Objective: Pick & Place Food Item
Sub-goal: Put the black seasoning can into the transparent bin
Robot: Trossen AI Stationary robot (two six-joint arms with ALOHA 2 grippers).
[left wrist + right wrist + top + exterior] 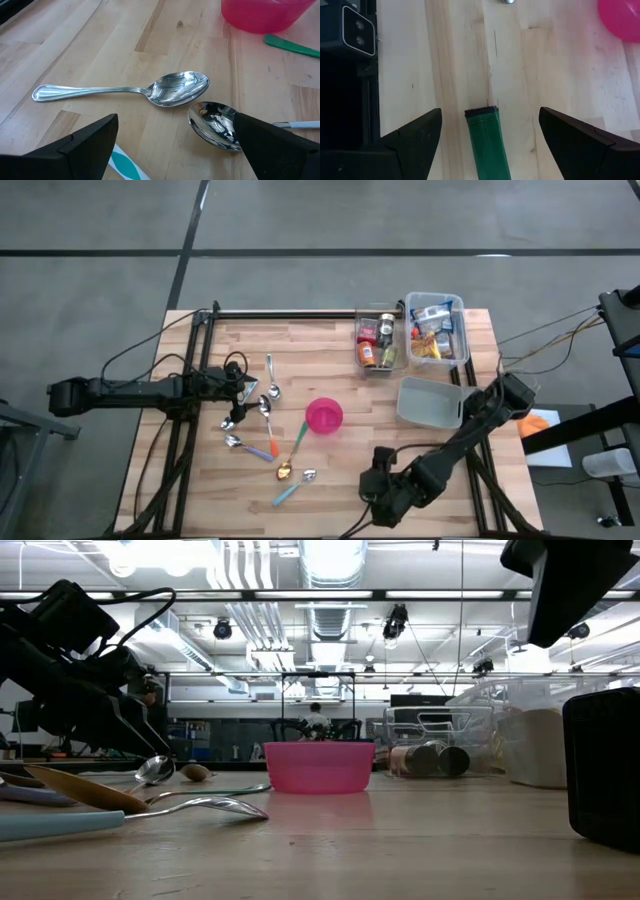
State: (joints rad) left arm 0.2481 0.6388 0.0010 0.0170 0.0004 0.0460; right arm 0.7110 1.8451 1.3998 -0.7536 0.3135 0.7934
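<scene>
A narrow green food packet (pixel 487 145) lies flat on the wooden table (pixel 300 340) near its front edge. It shows only in the right wrist view. My right gripper (pixel 490 111) hangs open above it, slanting down, one finger on each side of the packet and clear of it; in the high view the gripper (pixel 381 492) hides the packet. A pink bowl (pixel 323 416) stands at the table's middle. My left gripper (pixel 240 388) waits open over two metal spoons (pixel 175 89) at the left.
Several spoons (pixel 262 415) with metal or coloured handles lie left of and in front of the bowl. At the far right stand a clear bin of jars (pixel 378 340) and a clear bin of food packets (pixel 437 328); an empty grey tub (pixel 430 402) sits nearer.
</scene>
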